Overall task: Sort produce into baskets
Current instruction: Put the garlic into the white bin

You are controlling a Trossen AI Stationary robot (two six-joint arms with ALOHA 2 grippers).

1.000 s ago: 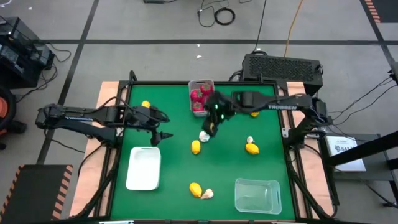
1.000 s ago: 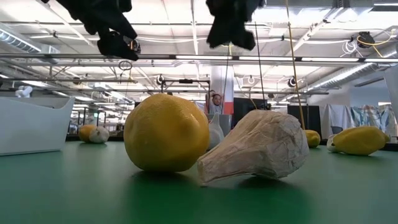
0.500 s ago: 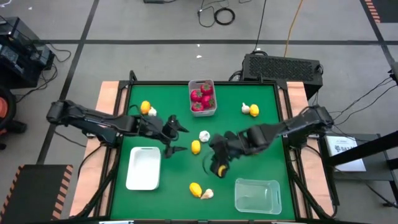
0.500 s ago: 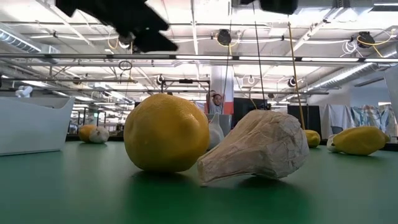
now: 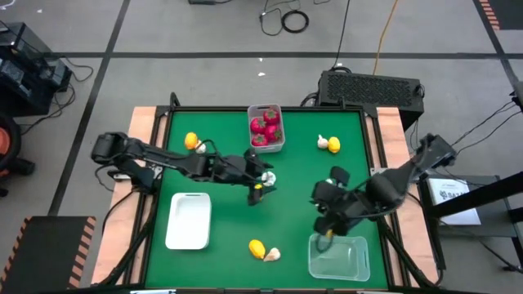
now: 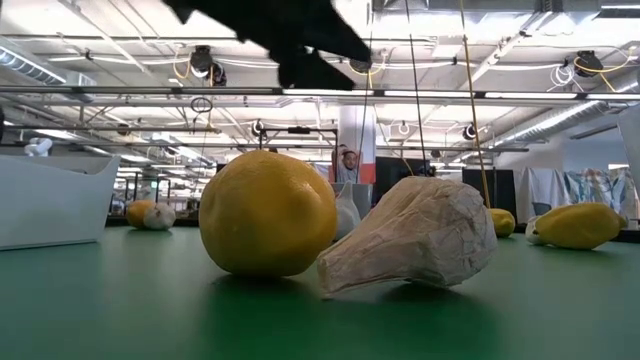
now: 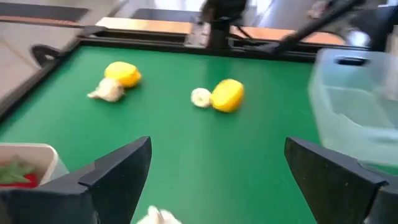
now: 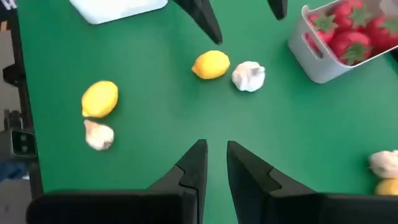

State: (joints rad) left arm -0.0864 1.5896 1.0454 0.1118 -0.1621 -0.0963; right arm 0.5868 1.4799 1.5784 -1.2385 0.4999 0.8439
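My left gripper (image 5: 262,184) is open and hovers above the middle of the green table, over a yellow lemon (image 5: 255,194) and a whitish garlic bulb (image 5: 269,177) that lie side by side. The garlic also shows low between its fingers in the left wrist view (image 7: 155,216). My right gripper (image 5: 326,235) is shut and empty, at the far left corner of the clear tub (image 5: 341,260). Red pieces fill the grey-white bin (image 5: 278,145) at the far edge. The white tray (image 5: 189,220) lies at the near left.
More lemon and garlic pairs lie at the far left (image 5: 191,141), the far right (image 5: 333,145) and the near middle (image 5: 256,247). Another pair (image 7: 227,94) lies under my right arm. In the low view the near lemon (image 6: 268,213) and garlic (image 6: 410,235) fill the foreground.
My right gripper has swung from beside the grey-white bin toward the table's near right, ending at the clear tub. My left gripper has gone toward the table's right edge, from the left side to above the middle lemon and garlic. The produce has stayed put.
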